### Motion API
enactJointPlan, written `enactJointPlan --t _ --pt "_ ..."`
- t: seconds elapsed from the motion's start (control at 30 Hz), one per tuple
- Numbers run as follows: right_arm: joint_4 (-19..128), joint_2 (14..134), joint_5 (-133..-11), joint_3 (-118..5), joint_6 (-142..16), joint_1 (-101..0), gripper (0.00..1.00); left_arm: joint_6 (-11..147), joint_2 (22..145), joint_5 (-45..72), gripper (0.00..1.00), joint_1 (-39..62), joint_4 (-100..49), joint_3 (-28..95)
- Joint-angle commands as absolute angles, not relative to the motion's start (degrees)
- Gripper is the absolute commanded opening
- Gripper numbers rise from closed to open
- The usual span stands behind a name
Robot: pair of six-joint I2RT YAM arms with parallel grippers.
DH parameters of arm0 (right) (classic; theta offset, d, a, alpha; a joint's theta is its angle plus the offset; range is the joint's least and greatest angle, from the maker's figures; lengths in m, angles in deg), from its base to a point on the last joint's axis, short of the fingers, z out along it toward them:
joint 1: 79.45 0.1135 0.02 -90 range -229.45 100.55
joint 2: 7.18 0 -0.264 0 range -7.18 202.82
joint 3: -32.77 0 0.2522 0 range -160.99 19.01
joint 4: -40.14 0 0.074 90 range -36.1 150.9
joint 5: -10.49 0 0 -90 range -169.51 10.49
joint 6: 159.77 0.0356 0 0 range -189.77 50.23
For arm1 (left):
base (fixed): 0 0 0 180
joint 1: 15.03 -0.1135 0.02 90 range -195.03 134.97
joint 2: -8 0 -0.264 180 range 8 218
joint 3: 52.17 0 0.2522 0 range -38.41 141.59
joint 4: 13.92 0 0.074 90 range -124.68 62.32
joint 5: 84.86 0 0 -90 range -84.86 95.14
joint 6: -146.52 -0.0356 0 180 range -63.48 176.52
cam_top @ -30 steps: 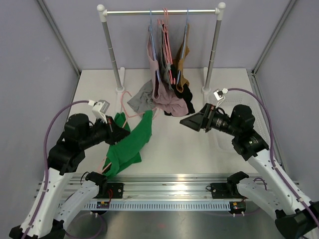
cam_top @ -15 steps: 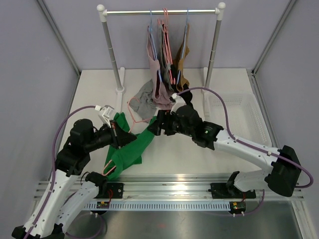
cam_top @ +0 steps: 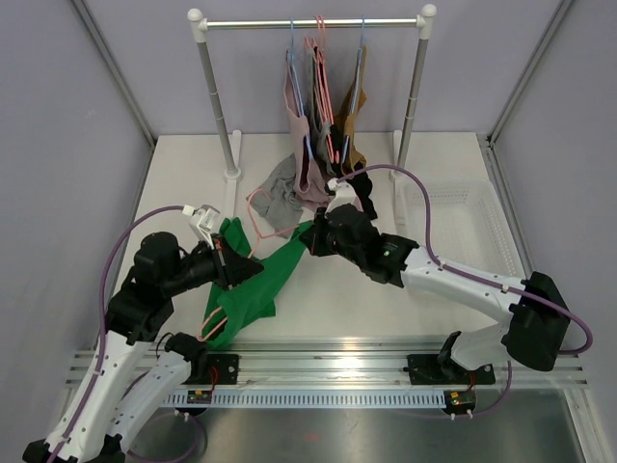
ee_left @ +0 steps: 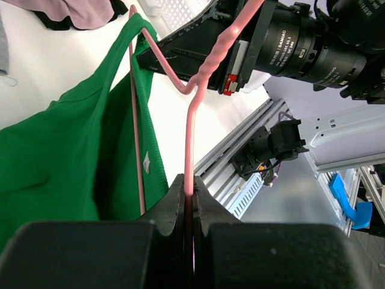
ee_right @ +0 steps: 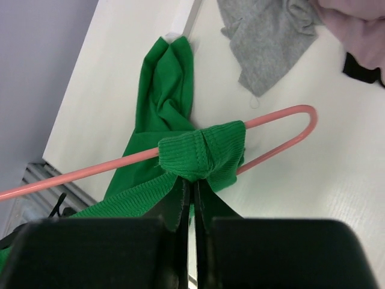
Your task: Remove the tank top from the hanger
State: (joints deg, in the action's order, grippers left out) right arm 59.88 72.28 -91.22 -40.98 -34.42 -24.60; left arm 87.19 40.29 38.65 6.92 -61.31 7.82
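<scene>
The green tank top (cam_top: pixel 253 287) lies on the white table, one strap still looped over a pink wire hanger (cam_top: pixel 258 201). My left gripper (cam_top: pixel 247 269) is shut on the hanger's wire (ee_left: pixel 191 120), which runs straight out between the jaws (ee_left: pixel 189 183). Green cloth (ee_left: pixel 66 150) hangs beside the wire. My right gripper (cam_top: pixel 308 240) has reached across from the right and is shut on the bunched strap (ee_right: pixel 201 153) where it wraps the hanger's arm (ee_right: pixel 90 170). Its fingertips (ee_right: pixel 192 185) pinch the ribbed cloth just below the wire.
A clothes rail (cam_top: pixel 313 21) at the back carries several garments on hangers. A grey garment (cam_top: pixel 275 188) and a pink and black pile (cam_top: pixel 339 201) lie beneath it. A white basket (cam_top: pixel 463 207) stands at the right.
My right arm swung from the right side across to the tank top, and its jaws went from open to shut on the strap. The left arm shifted slightly, still holding the hanger.
</scene>
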Motion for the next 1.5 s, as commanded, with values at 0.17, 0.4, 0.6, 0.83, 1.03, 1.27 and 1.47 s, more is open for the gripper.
enactJointPlan --t 0.17,0.4,0.6,0.83,1.03,1.27,1.47 --pt "67.96 69.64 -106.94 -41.64 -37.25 -29.78 0.00 81.22 40.17 39.39 0.00 7.20 -66.26 11.51" --pt "69.01 68.67 -102.90 -41.02 -39.19 -35.41 0.00 82.26 37.71 45.29 0.00 7.20 -63.65 13.35" --pt "68.84 62.98 -95.08 -38.92 -38.49 -36.55 0.00 86.92 35.16 50.83 0.00 7.20 -52.13 15.81" --pt "69.20 51.72 -82.79 -38.13 -39.62 -38.14 0.00 94.83 36.73 46.03 0.00 7.20 -31.05 15.47" --pt "67.79 39.76 -58.12 -35.40 -39.11 -38.05 0.00 90.10 43.41 31.54 0.00 9.13 -6.27 15.99" --pt "77.34 32.90 -53.76 -35.57 -41.99 -38.05 0.00 80.79 55.98 21.24 0.00 12.39 3.33 24.77" --pt "83.78 31.93 -59.21 -37.51 -43.41 -38.05 0.00 76.39 56.52 2.68 0.00 12.39 -24.09 32.77"
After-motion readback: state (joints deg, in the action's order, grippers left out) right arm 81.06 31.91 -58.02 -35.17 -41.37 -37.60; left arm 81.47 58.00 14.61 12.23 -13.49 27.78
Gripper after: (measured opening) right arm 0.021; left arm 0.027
